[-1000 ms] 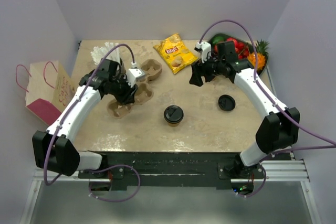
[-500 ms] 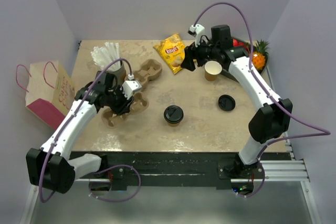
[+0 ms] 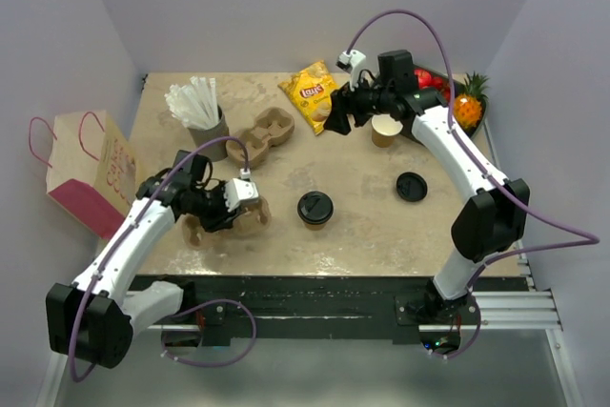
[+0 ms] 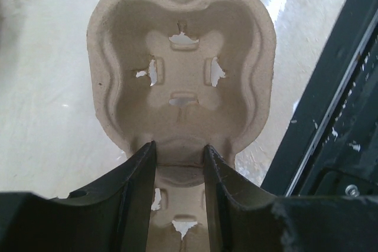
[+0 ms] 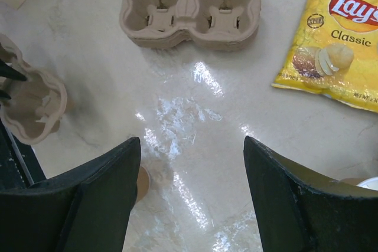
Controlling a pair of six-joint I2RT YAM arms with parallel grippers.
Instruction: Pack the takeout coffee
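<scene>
left gripper [image 4: 180,153] apparently pinches carrier [image 4: 183,51] near table edge [image 4: 282,110]

black-lidded takeout coffee [image 3: 315,207], tan carrier [image 4: 183,66], yellow chip bag [image 3: 313,94]

Right gripper [image 5: 190,146]: jaws wide apart above the glossy pale desk [image 5: 177,104]. A two-cup pulp carrier [image 5: 190,11] lies flat at top centre. A yellow Lay's Classic chip bag [image 5: 339,33] lies to its right, apart from it. A second carrier [image 5: 32,104] sits at the left edge, partly cropped.
</scene>
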